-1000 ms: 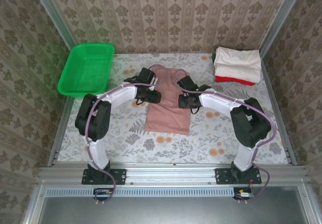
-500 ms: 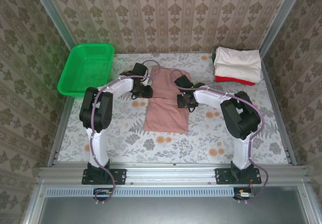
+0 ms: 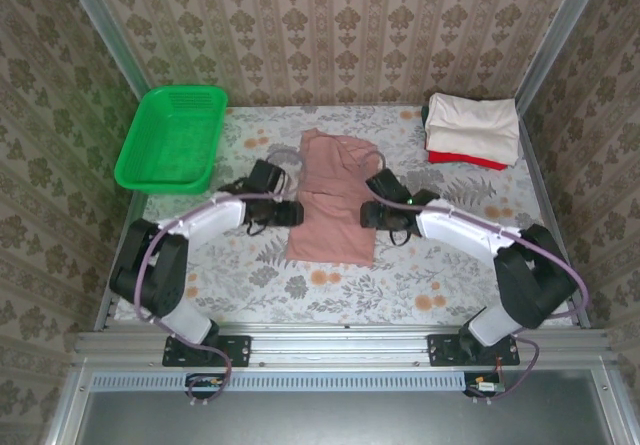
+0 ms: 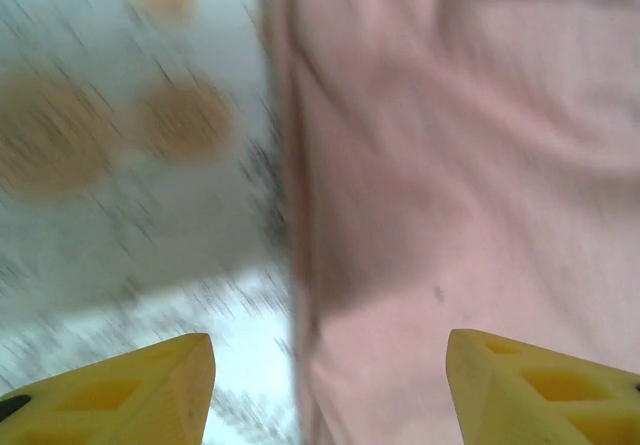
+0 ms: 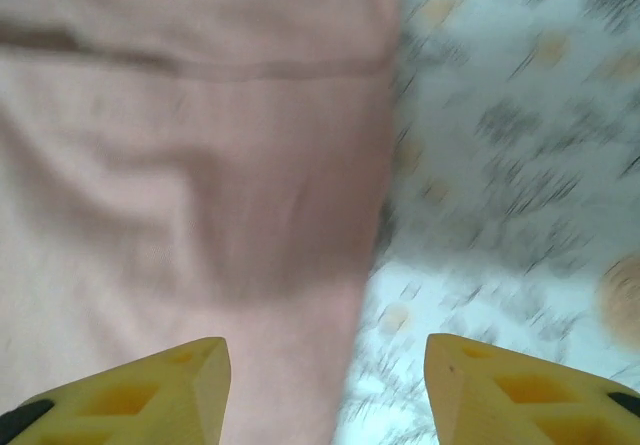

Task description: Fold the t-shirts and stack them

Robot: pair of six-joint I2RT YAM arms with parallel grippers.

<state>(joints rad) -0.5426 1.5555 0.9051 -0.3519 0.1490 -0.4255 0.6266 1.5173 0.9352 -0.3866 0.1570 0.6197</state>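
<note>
Two grippers sit one on each side of the pink shirt [image 3: 330, 200], which lies in the middle of the table [image 3: 450, 275]. The left gripper [image 3: 290, 213] is at the shirt's left edge and the right gripper [image 3: 368, 215] is at its right edge, about halfway along it.

In the left wrist view the yellow fingers [image 4: 150, 385] are spread wide apart with nothing pinched between them. The edge of the shirt runs down between them, so one finger is over the table and the other is over the pink cloth. The right wrist view shows the same thing on the other side: the fingers are wide apart, one over the shirt and one over the table. I cannot tell if the tips touch the cloth.

The pink shirt is soft and folded into a long, narrow shape. It has gentle wrinkles, and its far end is bunched up a bit. A fold line runs across it in the right wrist view. The fingers are hard and shaped like wedges, with little hollow pockets in them.

A folded cream shirt [image 3: 472, 125] sits on top of a red shirt [image 3: 462, 159] at the far right corner. A green basket [image 3: 172, 135] with tiny holes sits at the far left. The table has a flowery cover.
</note>
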